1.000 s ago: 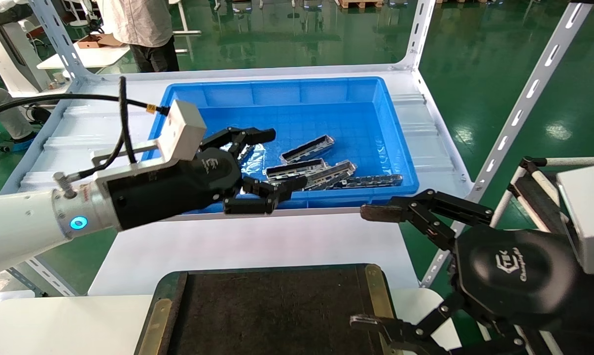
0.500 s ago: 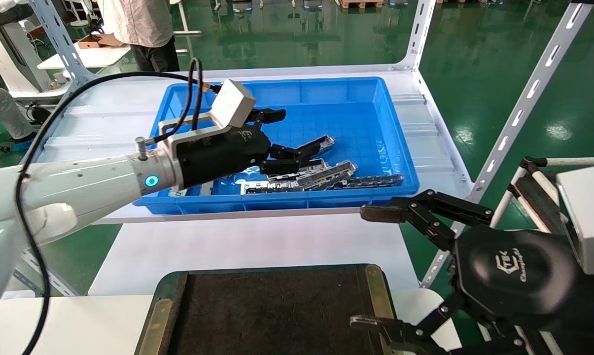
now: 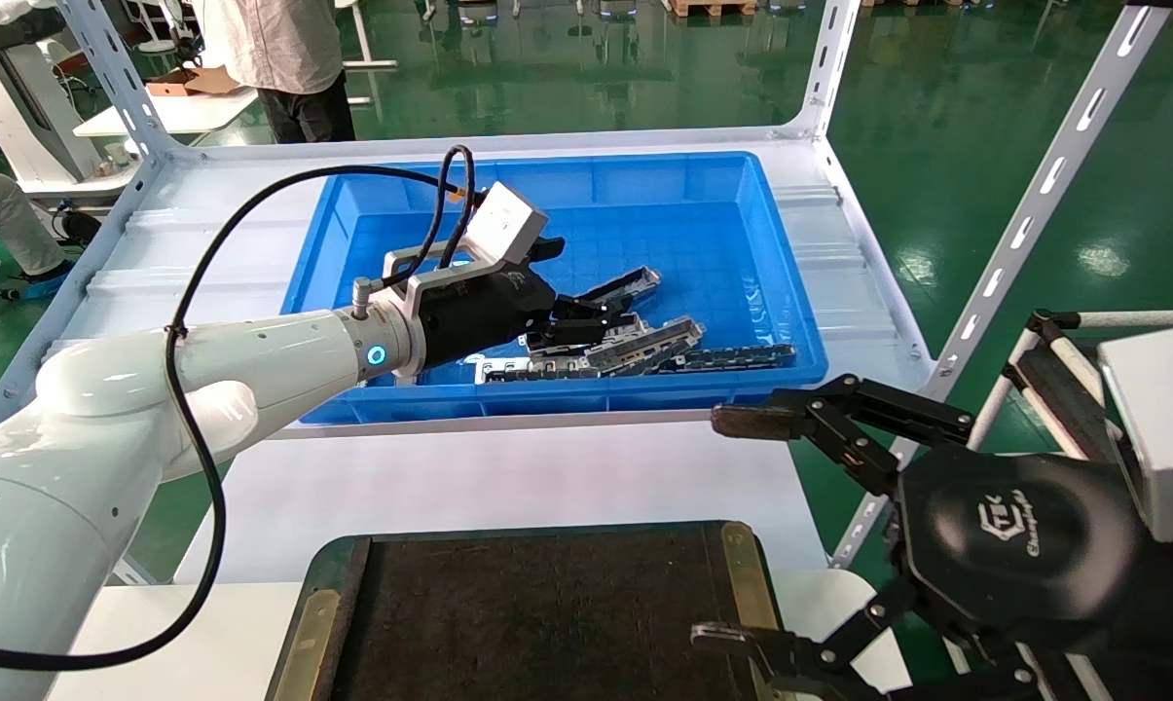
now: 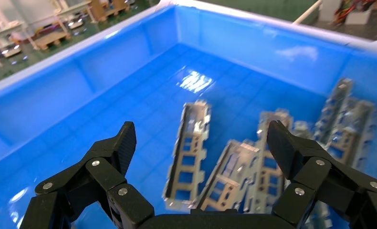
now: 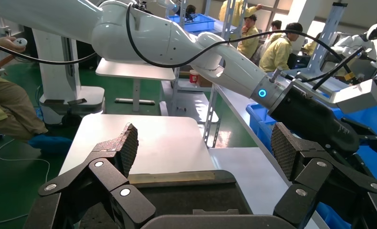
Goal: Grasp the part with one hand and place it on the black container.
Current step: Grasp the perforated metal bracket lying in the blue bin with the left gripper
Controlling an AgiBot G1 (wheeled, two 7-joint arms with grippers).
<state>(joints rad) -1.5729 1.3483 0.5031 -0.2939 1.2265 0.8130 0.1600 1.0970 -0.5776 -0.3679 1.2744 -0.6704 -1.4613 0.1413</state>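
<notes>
Several grey channel bars lie in the blue bin [image 3: 792, 292]. One part [image 3: 617, 288] lies a little apart from the pile [image 3: 644, 347]. My left gripper [image 3: 576, 284] is open inside the bin, just above these bars. In the left wrist view the gripper [image 4: 202, 143] has its jaws spread wide, with the separate part [image 4: 189, 148] and piled bars [image 4: 253, 167] below between them, untouched. The black container [image 3: 547, 623] lies empty on the near table; it also shows in the right wrist view [image 5: 177, 191]. My right gripper [image 3: 732, 531] is open and empty at the container's right edge.
White slotted shelf posts [image 3: 1034, 204] stand around the bin's shelf. The white table [image 3: 508, 477] lies between the bin and the container. A person [image 3: 274, 49] stands at the far left. My left arm [image 5: 234, 71] reaches across in the right wrist view.
My left gripper has moved from the bin's near left rim forward and down into the bin, over the bars, staying open. The right arm has not moved.
</notes>
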